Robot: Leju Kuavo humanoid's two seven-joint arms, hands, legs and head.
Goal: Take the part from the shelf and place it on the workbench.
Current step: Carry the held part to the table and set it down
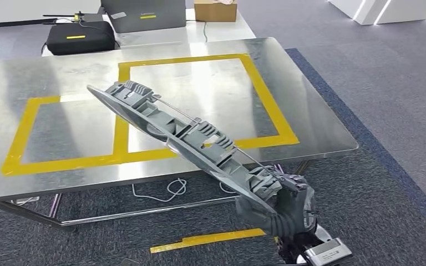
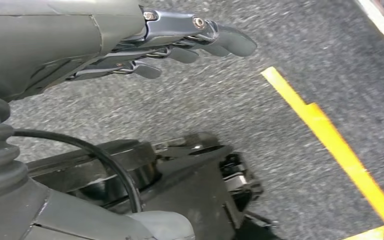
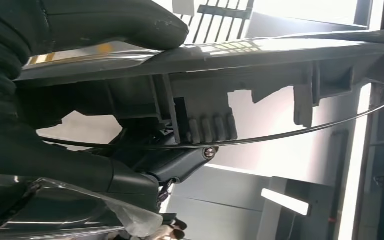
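Right hand (image 1: 288, 208) grips part (image 1: 172, 124) (tilted)

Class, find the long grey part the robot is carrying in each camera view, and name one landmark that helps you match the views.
Head view: the grey part runs diagonally from the right hand up over the workbench.
Left wrist view: not in it.
Right wrist view: the part crosses the picture, close up.
Shared landmark: the thin wire along the part's ribbed side.

Long grey ribbed part (image 1: 183, 133) tilted above workbench (image 1: 61, 77).
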